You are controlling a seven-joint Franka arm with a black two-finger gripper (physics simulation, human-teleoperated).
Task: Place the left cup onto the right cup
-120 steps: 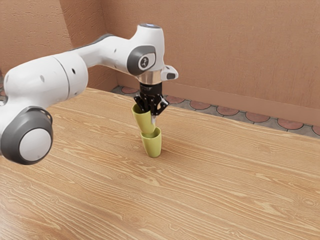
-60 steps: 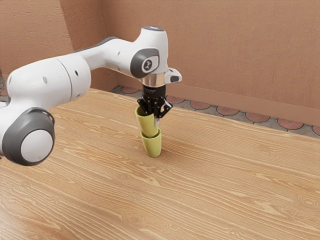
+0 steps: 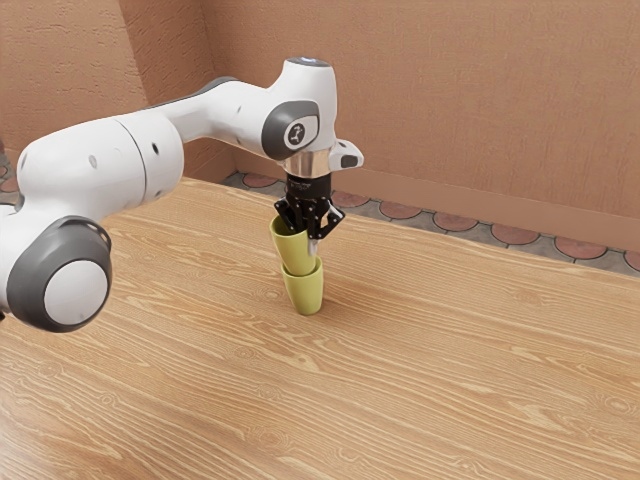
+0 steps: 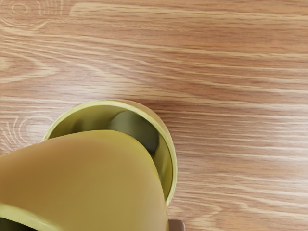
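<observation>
Two olive-green cups are stacked near the middle of the wooden table (image 3: 460,380). The lower cup (image 3: 306,291) stands upright on the wood. The upper cup (image 3: 292,244) leans toward the exterior view's left, its base sunk inside the lower cup's mouth. My gripper (image 3: 309,229) points straight down and is shut on the upper cup's rim on the exterior view's right side. In the wrist view the held cup (image 4: 82,187) looms large just under my hand and covers much of the lower cup's opening (image 4: 166,149).
The table stretches wide around the cups. Behind it runs a brown wall (image 3: 480,90) with a strip of tiled floor (image 3: 470,222) at its foot. My white arm (image 3: 120,170) reaches in from the exterior view's left.
My hand has moved slightly toward the exterior view's right and down, carrying the held cup deeper into the lower cup. The lower cup has stayed in place.
</observation>
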